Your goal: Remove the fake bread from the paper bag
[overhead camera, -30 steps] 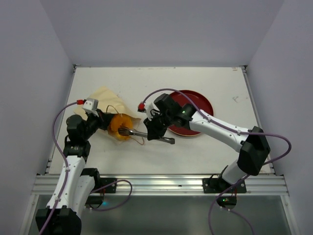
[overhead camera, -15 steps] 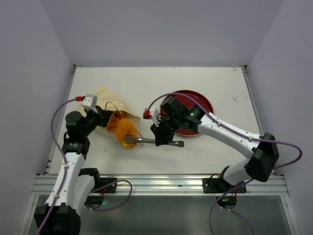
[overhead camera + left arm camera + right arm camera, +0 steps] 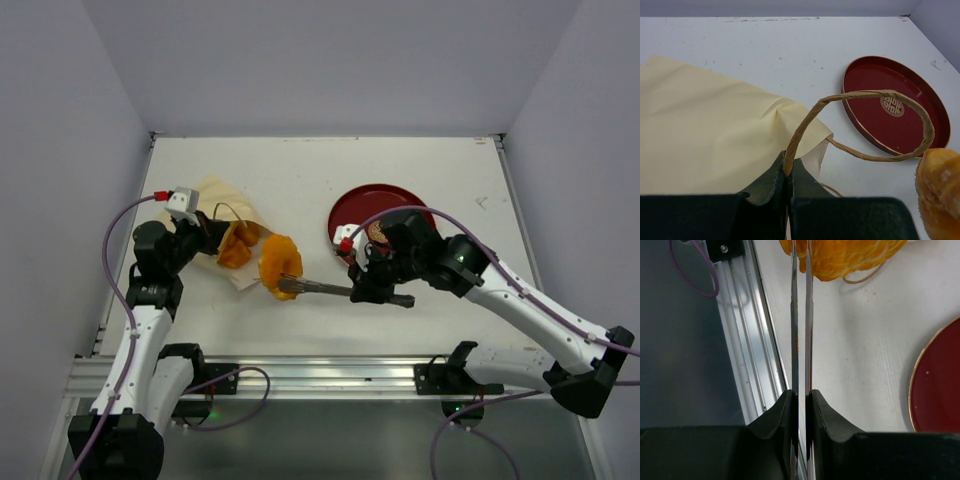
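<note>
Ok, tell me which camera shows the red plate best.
Left wrist: the plate shows nearly whole, gold mark at its centre, only the bag handle crossing it. From the top camera the right arm hides part of the plate. The right wrist catches just its edge.

The bag [image 3: 705, 130] beside the left claw [image 3: 788, 172] is pale kraft paper, matt, smooth but creased. Its handle [image 3: 865, 95], pinched in that claw, is twisted brown paper cord. The claw itself looks like dark matt plastic. The tongs in the right claw [image 3: 284, 287] are thin bare metal with a dull sheen. The bread [image 3: 850, 257] at their tips is glossy orange with a bumpy surface, seemingly plastic. Beyond the left claw, the plate [image 3: 895, 110] is glossy red, lacquer-like, with a gilt rim. The table [image 3: 790, 45] is matt white and faintly scuffed.
</note>
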Controlling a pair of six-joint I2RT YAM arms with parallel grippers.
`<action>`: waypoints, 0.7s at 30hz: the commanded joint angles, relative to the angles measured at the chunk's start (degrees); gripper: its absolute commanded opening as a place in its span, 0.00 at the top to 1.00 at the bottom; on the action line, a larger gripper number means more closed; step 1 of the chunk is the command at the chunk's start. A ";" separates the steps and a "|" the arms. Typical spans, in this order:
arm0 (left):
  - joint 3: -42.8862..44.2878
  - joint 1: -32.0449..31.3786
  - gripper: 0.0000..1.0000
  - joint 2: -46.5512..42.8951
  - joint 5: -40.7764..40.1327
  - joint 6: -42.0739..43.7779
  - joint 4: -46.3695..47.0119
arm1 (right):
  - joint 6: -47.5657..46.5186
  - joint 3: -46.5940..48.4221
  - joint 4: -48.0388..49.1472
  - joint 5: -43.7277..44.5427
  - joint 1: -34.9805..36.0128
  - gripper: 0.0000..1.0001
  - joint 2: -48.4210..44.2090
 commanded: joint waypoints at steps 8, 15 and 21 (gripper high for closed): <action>1.45 -0.04 1.00 -1.49 -1.60 3.35 -3.50 | -5.12 0.19 -5.43 8.45 -16.17 1.00 -3.14; -0.48 0.05 1.00 -4.47 -1.51 4.93 -3.59 | -14.08 3.79 -9.57 9.33 -31.83 1.00 3.35; -1.98 -0.04 1.00 -6.41 -0.98 4.58 -2.71 | -20.33 11.17 -12.73 10.90 -40.11 1.00 14.78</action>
